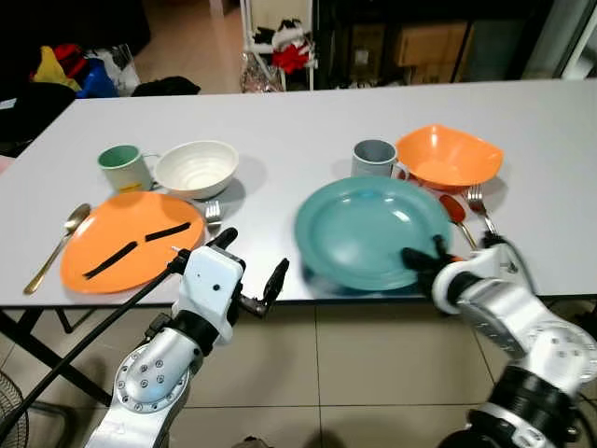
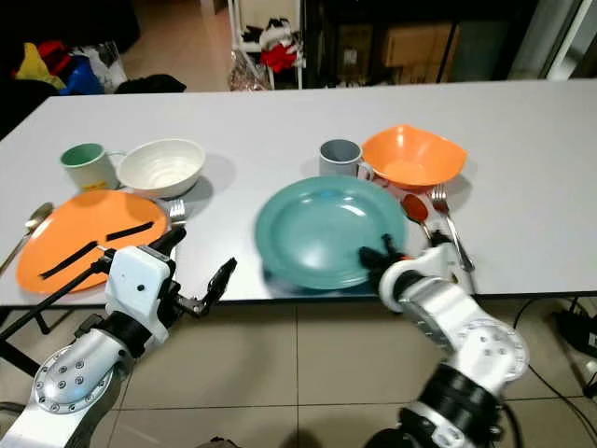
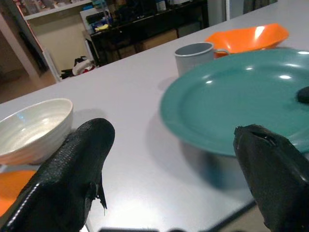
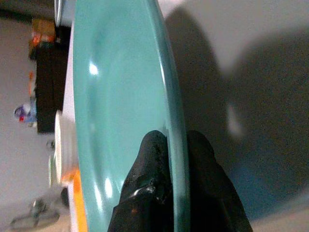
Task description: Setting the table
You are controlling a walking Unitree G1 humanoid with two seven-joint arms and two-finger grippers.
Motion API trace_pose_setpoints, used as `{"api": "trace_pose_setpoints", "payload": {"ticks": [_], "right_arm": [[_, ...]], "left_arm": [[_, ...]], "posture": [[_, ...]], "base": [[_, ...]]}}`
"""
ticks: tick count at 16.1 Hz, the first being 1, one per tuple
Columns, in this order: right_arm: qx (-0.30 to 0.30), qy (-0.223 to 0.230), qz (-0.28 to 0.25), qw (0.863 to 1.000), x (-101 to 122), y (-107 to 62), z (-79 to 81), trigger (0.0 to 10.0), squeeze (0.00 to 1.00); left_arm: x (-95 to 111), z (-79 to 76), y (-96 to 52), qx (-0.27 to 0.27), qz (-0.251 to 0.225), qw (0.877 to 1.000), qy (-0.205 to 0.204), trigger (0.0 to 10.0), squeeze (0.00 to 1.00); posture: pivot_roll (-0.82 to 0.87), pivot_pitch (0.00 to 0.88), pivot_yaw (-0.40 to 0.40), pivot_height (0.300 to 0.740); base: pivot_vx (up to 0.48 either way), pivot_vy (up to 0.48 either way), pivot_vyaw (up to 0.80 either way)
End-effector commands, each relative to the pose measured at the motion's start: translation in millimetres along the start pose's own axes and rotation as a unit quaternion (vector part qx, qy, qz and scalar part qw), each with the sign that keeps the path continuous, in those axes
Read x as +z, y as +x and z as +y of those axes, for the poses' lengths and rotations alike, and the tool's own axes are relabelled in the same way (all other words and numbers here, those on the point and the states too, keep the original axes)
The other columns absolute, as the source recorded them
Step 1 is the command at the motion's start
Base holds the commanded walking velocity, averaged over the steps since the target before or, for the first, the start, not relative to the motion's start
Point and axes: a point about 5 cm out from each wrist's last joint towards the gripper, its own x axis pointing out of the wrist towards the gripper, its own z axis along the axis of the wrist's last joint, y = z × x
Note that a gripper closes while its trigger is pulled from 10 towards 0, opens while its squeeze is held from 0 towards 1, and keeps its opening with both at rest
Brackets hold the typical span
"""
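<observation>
L arm [image 1: 154,373]: silver, bent up from lower left, wrist angled toward table edge. L gripper [image 1: 252,271] sits above the edge, fingers [image 3: 72,169] spread wide, nothing between them, touching nothing.

R arm [image 1: 532,345]: comes up from lower right, forearm angled inward, slight blur. R gripper [image 2: 382,259] at near rim of teal plate [image 1: 364,224], fingers [image 4: 149,188] closed on the rim, one above and one below, pinching it.
</observation>
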Motion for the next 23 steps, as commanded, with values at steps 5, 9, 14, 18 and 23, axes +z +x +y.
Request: {"api": "trace_pose_setpoints", "payload": {"ticks": [5,9,14,18,23], "right_arm": [[-0.004,0.031,0.000,1.000,5.8,10.0,8.0,10.0,0.00],[-0.020,0.041,-0.016,0.999,18.6,19.4,14.4,10.0,0.00],[-0.019,0.017,-0.016,1.000,25.6,32.9,23.8,10.0,0.00],[-0.025,-0.001,-0.012,1.000,26.5,41.2,25.7,10.0,0.00],[-0.021,0.001,-0.044,0.999,32.5,47.0,29.4,10.0,1.00]], "left_arm": [[5.2,-4.6,0.7,-0.020,-0.007,1.000,0.000,10.0,0.00],[7.1,-9.6,2.0,-0.039,-0.007,0.999,0.006,10.0,0.00],[7.7,-12.5,4.0,-0.050,-0.006,0.999,0.006,10.0,0.00],[5.5,-18.8,2.4,-0.073,0.009,0.997,-0.005,10.0,0.00],[6.4,-20.7,3.5,-0.079,0.007,0.997,-0.005,10.0,0.00]], "posture": [[-0.10,0.015,0.056,0.740],[-0.08,0.020,0.050,0.740],[-0.08,0.024,0.054,0.740],[-0.06,0.020,0.047,0.740],[-0.06,0.013,0.047,0.740]], "base": [[0.000,0.000,0.00],[0.000,0.000,0.00],[0.000,0.000,0.00],[0.000,0.000,0.00],[0.000,0.000,0.00]]}}
